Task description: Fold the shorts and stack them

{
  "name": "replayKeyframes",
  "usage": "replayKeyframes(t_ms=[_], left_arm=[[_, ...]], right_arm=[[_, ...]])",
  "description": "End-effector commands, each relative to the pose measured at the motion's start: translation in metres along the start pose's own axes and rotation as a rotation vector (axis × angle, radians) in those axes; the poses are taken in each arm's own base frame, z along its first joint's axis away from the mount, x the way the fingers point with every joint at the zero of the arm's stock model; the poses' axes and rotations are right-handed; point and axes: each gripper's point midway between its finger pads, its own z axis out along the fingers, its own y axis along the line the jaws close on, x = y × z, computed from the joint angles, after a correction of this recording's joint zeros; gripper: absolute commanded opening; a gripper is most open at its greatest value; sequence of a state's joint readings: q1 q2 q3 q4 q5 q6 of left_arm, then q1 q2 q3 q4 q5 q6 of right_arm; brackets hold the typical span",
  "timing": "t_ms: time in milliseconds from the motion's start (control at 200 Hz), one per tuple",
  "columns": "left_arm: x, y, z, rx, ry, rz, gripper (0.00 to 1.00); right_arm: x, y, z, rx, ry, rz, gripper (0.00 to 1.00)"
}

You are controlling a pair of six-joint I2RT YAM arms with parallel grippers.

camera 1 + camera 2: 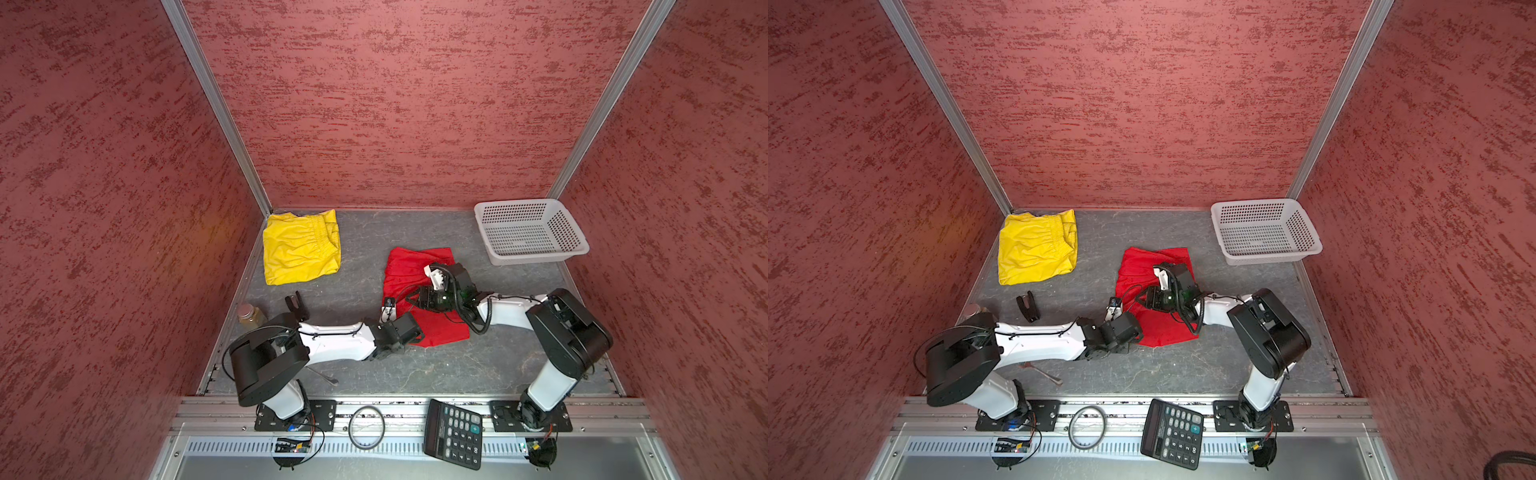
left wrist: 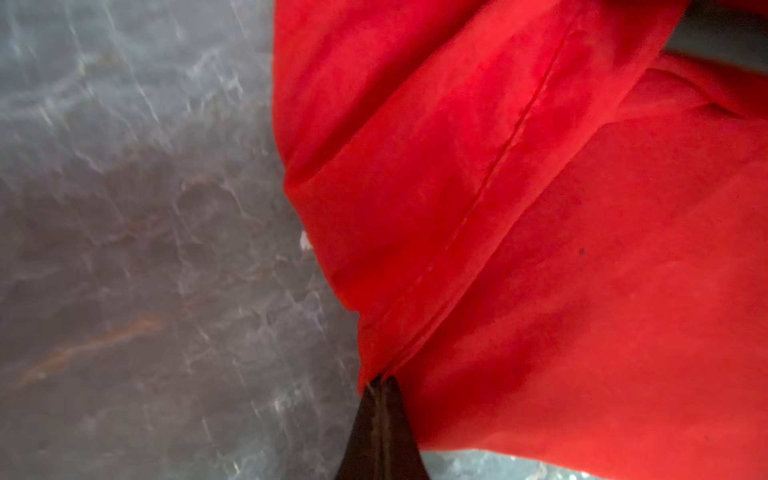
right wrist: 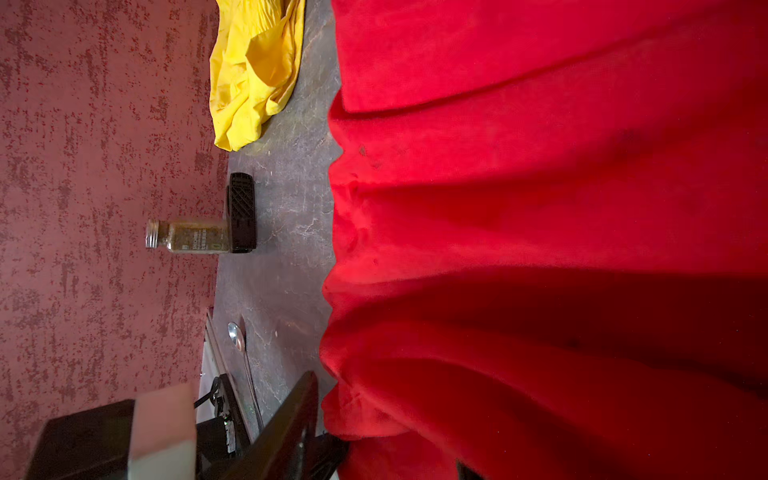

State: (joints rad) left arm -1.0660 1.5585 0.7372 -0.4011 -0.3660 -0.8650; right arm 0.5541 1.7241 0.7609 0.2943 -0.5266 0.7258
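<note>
The red shorts [image 1: 405, 270] [image 1: 1138, 266] lie crumpled mid-table, partly hidden under both arms. My left gripper [image 1: 388, 309] [image 1: 1113, 307] is shut on their near left edge; in the left wrist view its fingertips [image 2: 380, 380] pinch a seamed red fold [image 2: 498, 208]. My right gripper [image 1: 429, 269] [image 1: 1158, 270] hovers just above the middle of the red shorts. In the right wrist view it [image 3: 378, 449] stands open, with nothing gripped between its fingers. The yellow shorts [image 1: 297, 249] [image 1: 1034, 249] [image 3: 249, 75] lie folded at the far left corner, untouched.
A white perforated basket [image 1: 540, 257] stands at the far right. A small jar [image 1: 249, 316], a black clip [image 1: 296, 305] and a spoon [image 3: 237, 334] lie near the left arm. A calculator [image 1: 455, 432] and a ring [image 1: 351, 428] sit on the front rail.
</note>
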Motion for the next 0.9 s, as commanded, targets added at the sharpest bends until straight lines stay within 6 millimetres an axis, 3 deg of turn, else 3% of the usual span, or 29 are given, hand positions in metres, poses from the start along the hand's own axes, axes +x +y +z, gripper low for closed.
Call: replayKeyframes(t_ms=[0, 120, 190, 240, 406, 556, 681, 766, 897], left_arm=[[0.016, 0.001, 0.001, 0.071, 0.049, -0.087, 0.00], [0.021, 0.009, 0.004, 0.105, 0.070, -0.140, 0.00], [0.022, 0.012, 0.007, 0.112, 0.080, -0.162, 0.00], [0.022, 0.012, 0.009, 0.117, 0.089, -0.171, 0.00], [0.024, 0.013, 0.015, 0.115, 0.115, -0.185, 0.00], [0.025, 0.016, 0.017, 0.115, 0.128, -0.198, 0.00], [0.023, 0.018, 0.014, 0.127, 0.122, -0.210, 0.00], [0.022, 0.018, 0.013, 0.133, 0.124, -0.218, 0.00], [0.025, 0.018, 0.014, 0.136, 0.132, -0.227, 0.00]], right_arm=[[-0.009, -0.008, 0.002, 0.022, -0.023, 0.014, 0.52], [0.001, -0.009, -0.004, 0.007, -0.019, 0.045, 0.51], [0.009, -0.008, -0.011, -0.007, -0.016, 0.063, 0.41], [0.016, -0.007, -0.017, -0.013, -0.013, 0.074, 0.39], [0.035, -0.017, -0.050, 0.077, -0.024, 0.065, 0.49], [0.021, -0.023, -0.103, 0.263, -0.130, -0.027, 0.57], [0.010, -0.055, -0.137, 0.437, -0.181, -0.009, 0.59], [0.009, -0.066, -0.135, 0.449, -0.157, 0.040, 0.59], [0.007, -0.066, -0.116, 0.396, -0.119, 0.064, 0.59]])
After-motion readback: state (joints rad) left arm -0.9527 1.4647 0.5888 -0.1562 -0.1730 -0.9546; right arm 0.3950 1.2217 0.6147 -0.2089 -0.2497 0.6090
